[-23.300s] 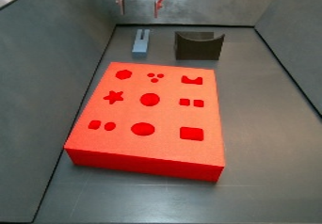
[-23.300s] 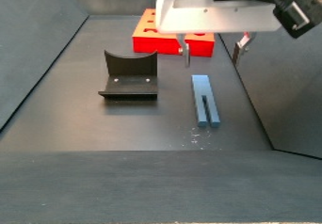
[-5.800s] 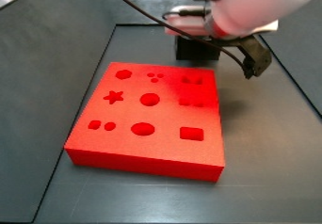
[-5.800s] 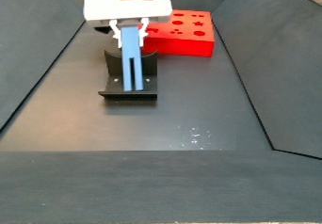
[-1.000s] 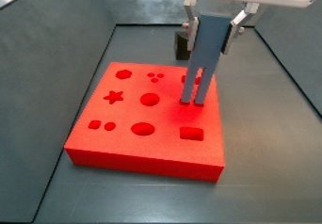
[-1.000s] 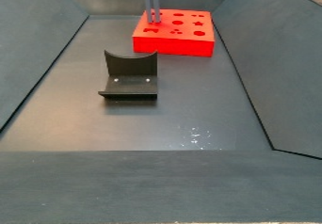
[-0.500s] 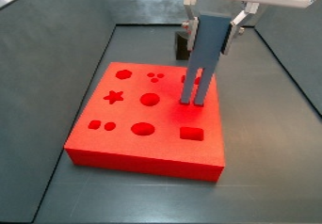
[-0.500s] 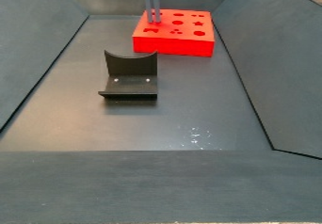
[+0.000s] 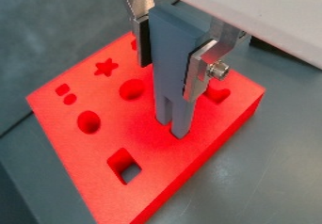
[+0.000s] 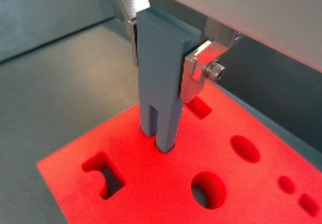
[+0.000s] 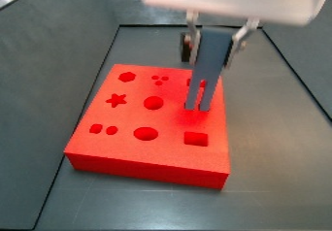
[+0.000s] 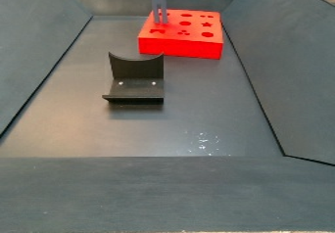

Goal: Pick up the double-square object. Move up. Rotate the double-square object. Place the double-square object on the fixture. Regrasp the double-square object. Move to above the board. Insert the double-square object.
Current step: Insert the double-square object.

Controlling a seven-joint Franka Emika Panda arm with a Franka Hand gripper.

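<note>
The gripper (image 11: 215, 31) holds the double-square object (image 11: 205, 72) upright over the board (image 11: 116, 143) — the fixture (image 12: 133, 77) well apart.

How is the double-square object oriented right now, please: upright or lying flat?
Upright: the double-square object hangs vertically in the gripper, lower end at the board.

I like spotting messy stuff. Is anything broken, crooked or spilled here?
Nothing stands out. The gripper holds the blue-grey block upright over the red board, its lower end at the board's top. The dark fixture sits flat on the floor, apart from the board.
</note>
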